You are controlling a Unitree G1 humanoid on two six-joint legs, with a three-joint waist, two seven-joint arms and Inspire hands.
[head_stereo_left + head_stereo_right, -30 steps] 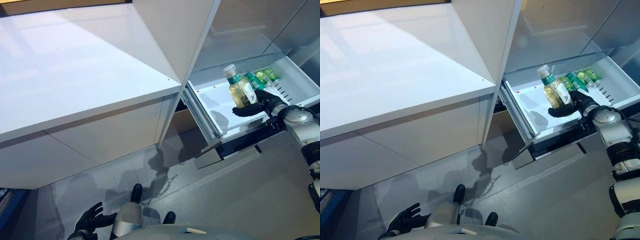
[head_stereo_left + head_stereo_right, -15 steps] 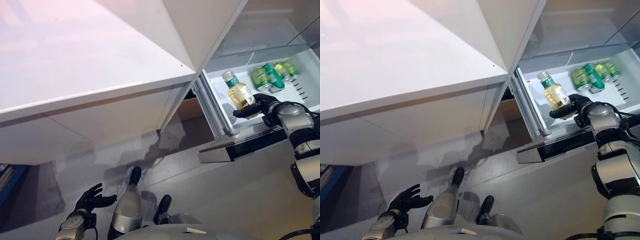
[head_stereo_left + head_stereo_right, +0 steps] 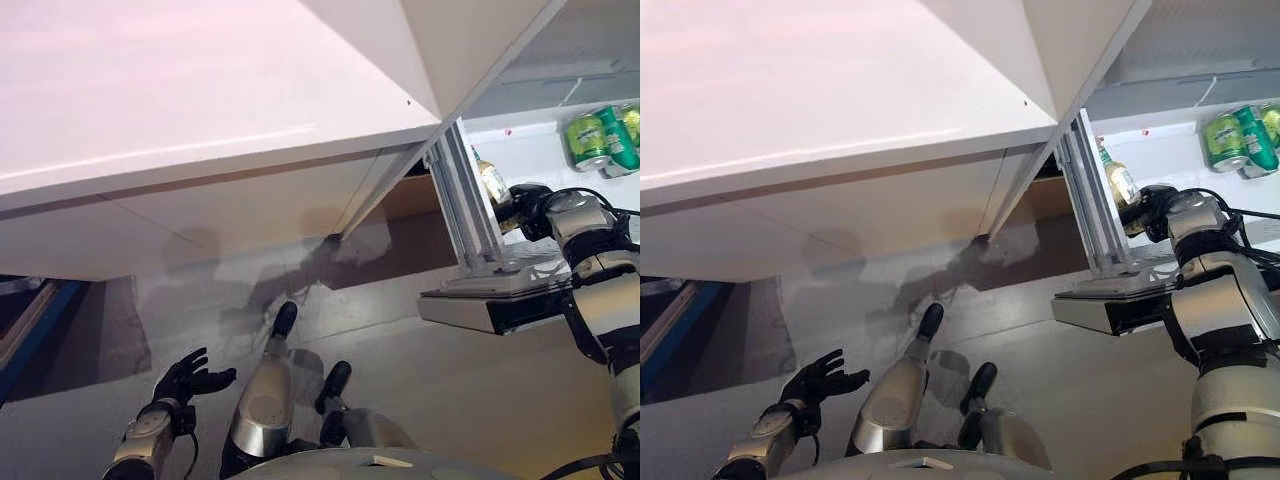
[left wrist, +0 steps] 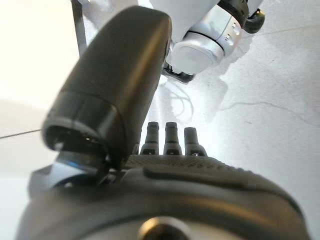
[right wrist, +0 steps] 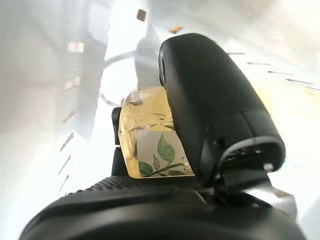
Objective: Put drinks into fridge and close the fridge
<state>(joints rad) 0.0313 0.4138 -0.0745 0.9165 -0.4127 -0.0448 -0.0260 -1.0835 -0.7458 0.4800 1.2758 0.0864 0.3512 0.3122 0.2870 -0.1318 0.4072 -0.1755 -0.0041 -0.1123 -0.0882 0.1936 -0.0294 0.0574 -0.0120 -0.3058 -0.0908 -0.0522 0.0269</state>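
Observation:
My right hand (image 3: 527, 199) is shut on a clear bottle of yellow drink (image 3: 492, 183) with a leaf label, which also shows in the right wrist view (image 5: 150, 145) under my thumb (image 5: 215, 110). The bottle is inside the open white fridge drawer (image 3: 505, 306), close to its left side rail, which hides part of it. Green cans (image 3: 592, 140) lie at the drawer's back right. My left hand (image 3: 189, 378) hangs open and empty low over the grey floor; it also shows in the left wrist view (image 4: 150, 190).
A white counter (image 3: 190, 90) fills the upper left, with cabinet fronts below it. A white fridge panel (image 3: 470, 40) slants above the drawer. The drawer's dark front edge (image 3: 1110, 312) juts out over the floor. A blue edge (image 3: 25, 330) lies at far left.
The camera has shifted, so the whole scene has slid right and up. My right hand has carried the bottle lower into the drawer, beside its left rail.

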